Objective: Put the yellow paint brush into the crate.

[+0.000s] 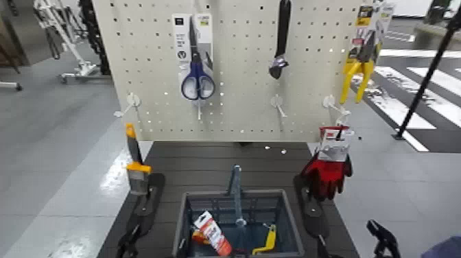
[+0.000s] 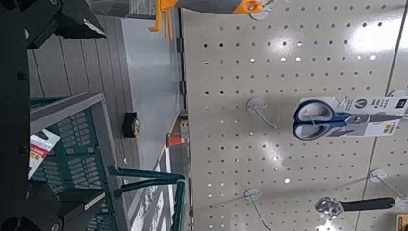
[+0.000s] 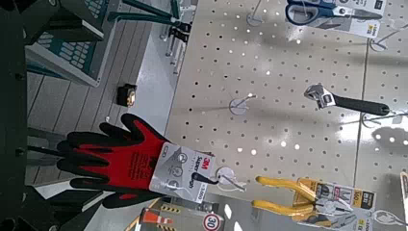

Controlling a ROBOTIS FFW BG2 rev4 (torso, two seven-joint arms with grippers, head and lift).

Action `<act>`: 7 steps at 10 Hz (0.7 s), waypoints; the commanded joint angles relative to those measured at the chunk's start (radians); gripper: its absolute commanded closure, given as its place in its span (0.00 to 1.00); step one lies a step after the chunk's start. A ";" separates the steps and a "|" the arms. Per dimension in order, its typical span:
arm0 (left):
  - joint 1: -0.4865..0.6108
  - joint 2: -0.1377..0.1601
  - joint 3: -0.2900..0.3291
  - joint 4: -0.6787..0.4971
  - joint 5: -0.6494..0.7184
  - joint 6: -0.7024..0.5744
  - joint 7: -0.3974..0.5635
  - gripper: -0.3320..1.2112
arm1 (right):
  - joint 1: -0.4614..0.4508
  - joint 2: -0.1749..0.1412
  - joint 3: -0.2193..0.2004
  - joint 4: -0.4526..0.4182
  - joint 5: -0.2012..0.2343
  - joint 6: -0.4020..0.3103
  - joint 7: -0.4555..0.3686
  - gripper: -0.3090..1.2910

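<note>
From the head view, we see the yellow paint brush (image 1: 136,165) hanging nearly upright from a hook at the pegboard's left edge, bristles down and handle tip up. It hangs beyond our empty left gripper (image 1: 139,189), whose arm runs back along the dark table's left edge. The crate (image 1: 237,223) lies at the near middle of the table, to the right of the brush and a little nearer us, so we judge the move to be a short carry rightward by the left arm. Our right gripper (image 1: 317,184) is at the right edge, empty and nearer us than a hanging pair of red gloves (image 1: 328,168).

From the left wrist view, we see the crate's slatted wall (image 2: 72,144) and the pegboard (image 2: 289,125) with the scissors (image 2: 322,115); the brush shows only as an orange and grey end at the frame edge.

From the right wrist view, the gloves (image 3: 120,159) fill the foreground and the crate (image 3: 72,43) lies beyond.
</note>
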 commanded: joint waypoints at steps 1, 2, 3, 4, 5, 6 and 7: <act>-0.001 -0.110 0.006 0.001 -0.002 0.000 -0.002 0.30 | -0.001 -0.002 0.002 0.000 -0.002 0.005 0.000 0.28; -0.003 -0.110 0.006 0.001 -0.002 0.000 -0.002 0.30 | -0.001 -0.004 0.002 0.000 -0.002 0.005 0.000 0.28; -0.004 -0.112 0.009 0.001 -0.002 0.000 -0.004 0.30 | -0.001 -0.004 0.004 0.000 -0.002 0.005 0.000 0.28; -0.016 -0.115 0.028 0.001 0.005 0.000 -0.002 0.30 | -0.003 -0.004 0.005 0.002 -0.003 0.008 0.002 0.28; -0.026 -0.117 0.051 -0.001 0.005 0.005 -0.007 0.30 | -0.006 -0.005 0.007 0.003 -0.008 0.012 0.002 0.28; -0.041 -0.115 0.078 -0.008 0.008 0.035 -0.022 0.30 | -0.007 -0.004 0.008 0.006 -0.008 0.014 0.003 0.28; -0.066 -0.106 0.104 -0.031 0.035 0.132 -0.064 0.30 | -0.007 -0.002 0.008 0.008 -0.009 0.015 0.006 0.28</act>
